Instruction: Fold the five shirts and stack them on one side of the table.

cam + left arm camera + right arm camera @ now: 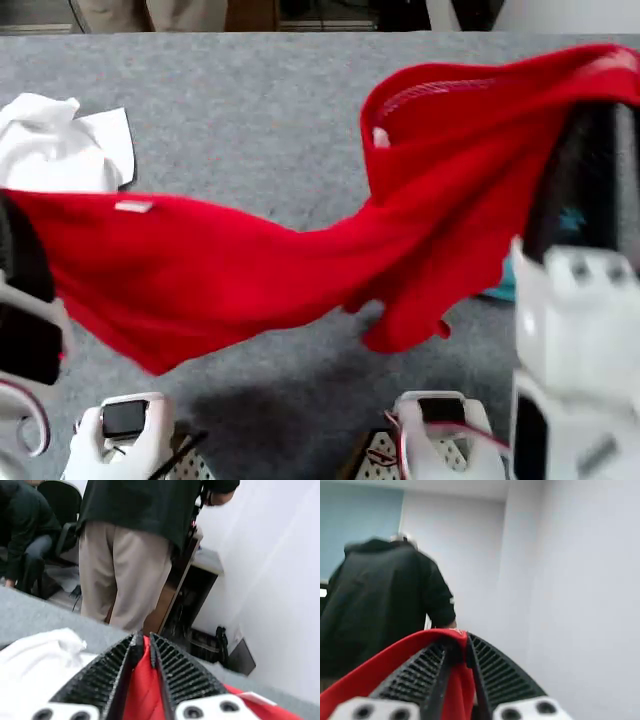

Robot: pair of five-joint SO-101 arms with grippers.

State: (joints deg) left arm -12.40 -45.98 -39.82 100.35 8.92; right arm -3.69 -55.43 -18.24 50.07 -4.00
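Pinching hard, the left pincer (144, 640) has a fold of the red shirt (142, 685) squeezed between its two ribbed black fingers (107, 672), and the cloth fills the narrow gap from the tips back toward the wrist. The right pincer (461, 642) is closed on the same shirt, with the fabric draped over one finger and falling away to the side.

From above, the red shirt (300, 270) hangs stretched between the two arms, high at both ends and sagging in the middle above the grey tabletop (250, 110). Whether its lowest fold touches the tabletop cannot be told. Its collar sits toward the right arm's end. A crumpled white shirt (50, 145) lies on the tabletop near the left arm, just behind the red cloth.

In the high view the left grip is out of the frame, the red cloth itself lies over the right fingertips, and the right arm hides part of the shirt. A teal scrap (500, 285) peeks out between the red shirt and the right arm. Most of it is covered, so what it is cannot be made out.
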